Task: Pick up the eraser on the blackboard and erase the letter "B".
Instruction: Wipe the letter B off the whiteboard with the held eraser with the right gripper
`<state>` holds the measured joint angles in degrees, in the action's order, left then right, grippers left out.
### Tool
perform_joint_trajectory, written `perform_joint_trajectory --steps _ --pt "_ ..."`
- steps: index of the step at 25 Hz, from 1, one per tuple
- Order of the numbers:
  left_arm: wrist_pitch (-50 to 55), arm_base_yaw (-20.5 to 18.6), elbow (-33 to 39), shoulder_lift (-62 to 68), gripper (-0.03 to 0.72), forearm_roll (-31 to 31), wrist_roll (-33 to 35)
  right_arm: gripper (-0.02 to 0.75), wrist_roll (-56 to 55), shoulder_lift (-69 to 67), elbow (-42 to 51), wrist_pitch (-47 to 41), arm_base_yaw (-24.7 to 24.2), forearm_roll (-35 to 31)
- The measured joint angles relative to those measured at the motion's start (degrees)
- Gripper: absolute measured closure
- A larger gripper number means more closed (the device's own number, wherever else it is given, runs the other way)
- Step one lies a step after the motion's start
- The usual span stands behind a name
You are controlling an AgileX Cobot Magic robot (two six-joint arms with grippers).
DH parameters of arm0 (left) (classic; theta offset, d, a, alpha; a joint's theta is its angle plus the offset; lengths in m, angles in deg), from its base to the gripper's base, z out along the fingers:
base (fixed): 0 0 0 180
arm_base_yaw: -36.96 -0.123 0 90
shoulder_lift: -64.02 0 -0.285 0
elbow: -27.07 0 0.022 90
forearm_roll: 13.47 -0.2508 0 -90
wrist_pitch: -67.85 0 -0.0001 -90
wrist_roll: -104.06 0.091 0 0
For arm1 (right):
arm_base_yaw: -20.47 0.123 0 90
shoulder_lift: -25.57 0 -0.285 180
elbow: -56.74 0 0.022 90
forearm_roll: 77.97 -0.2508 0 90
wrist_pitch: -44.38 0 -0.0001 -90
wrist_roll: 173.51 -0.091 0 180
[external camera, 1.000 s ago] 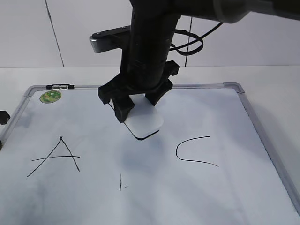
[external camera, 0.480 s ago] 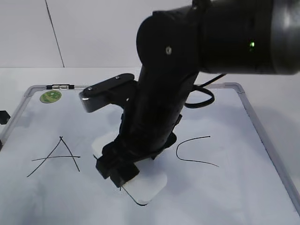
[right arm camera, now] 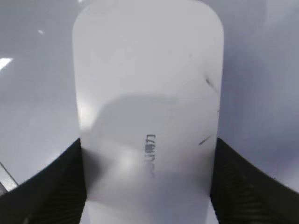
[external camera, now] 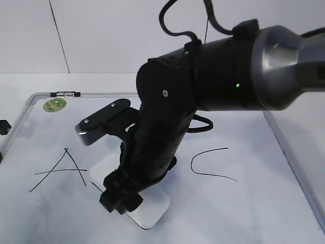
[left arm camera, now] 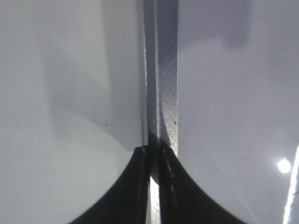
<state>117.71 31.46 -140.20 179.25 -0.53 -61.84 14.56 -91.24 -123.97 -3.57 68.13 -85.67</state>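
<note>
The blackboard (external camera: 284, 152), a white board in a silver-grey frame, lies flat on the pale counter (external camera: 299, 86) and carries everything the scene holds. A round green sticker (external camera: 55, 104) sits in its far left corner, a hand-drawn "A" (external camera: 60, 170) stands on the left side and a "C" (external camera: 210, 163) on the right. Between those two letters the right gripper (external camera: 121, 199) is clamped on the eraser (external camera: 151, 208), its jaws pressed against the two long sides of the white block, as the right wrist view shows with the grey lettering on top (right arm camera: 150, 156). The eraser rests flat on the board surface near its front edge. The letter "B" cannot be made out; the eraser and gripper cover the spot where its last marks were. The left gripper (left arm camera: 154, 158) has its jaws together, holding nothing, above the left frame rail of the board (left arm camera: 164, 93).
</note>
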Motion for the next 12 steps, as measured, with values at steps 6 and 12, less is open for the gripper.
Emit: perform_joint_trajectory --steps 6,12 --pt "0.0 0.0 0.0 0.0 0.675 0.0 0.0 0.215 2.6 -1.9 0.0 -1.3 0.5 0.0" --pt "0.0 0.0 0.0 0.0 0.675 0.0 0.0 0.215 6.4 -2.9 0.0 -1.4 0.6 0.0"
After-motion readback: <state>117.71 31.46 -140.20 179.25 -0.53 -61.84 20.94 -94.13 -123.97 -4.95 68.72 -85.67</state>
